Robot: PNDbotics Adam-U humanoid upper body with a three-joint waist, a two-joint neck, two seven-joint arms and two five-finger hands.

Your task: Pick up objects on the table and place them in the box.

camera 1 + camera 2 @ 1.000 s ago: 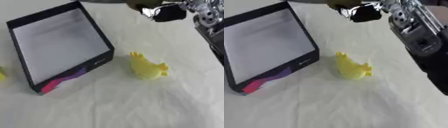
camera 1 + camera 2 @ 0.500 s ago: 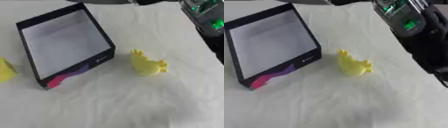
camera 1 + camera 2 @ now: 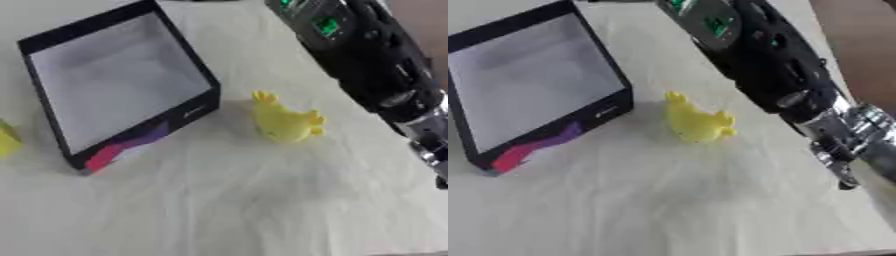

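A yellow toy (image 3: 284,120), shaped like a small duck, lies on the white cloth just right of the box. The box (image 3: 147,138) is black-walled with a pale inside and a pink and purple patch on its near corner; nothing shows inside it. A second yellow thing (image 3: 5,142) peeks in at the left edge, beside the box. My right arm (image 3: 767,60), black with green lights and a silver joint, runs from the right side up to the top edge. Its hand is beyond the top edge. My left hand shows nowhere.
The white cloth (image 3: 227,200) covers the table in front of the box and toy. The table's right edge runs beside a brown floor (image 3: 859,45) at the upper right. My right arm hangs over the cloth right of the toy.
My right hand, seen near the top edge a second ago, has gone out past the top, and more of the forearm now fills the right. The whole picture has shifted too.
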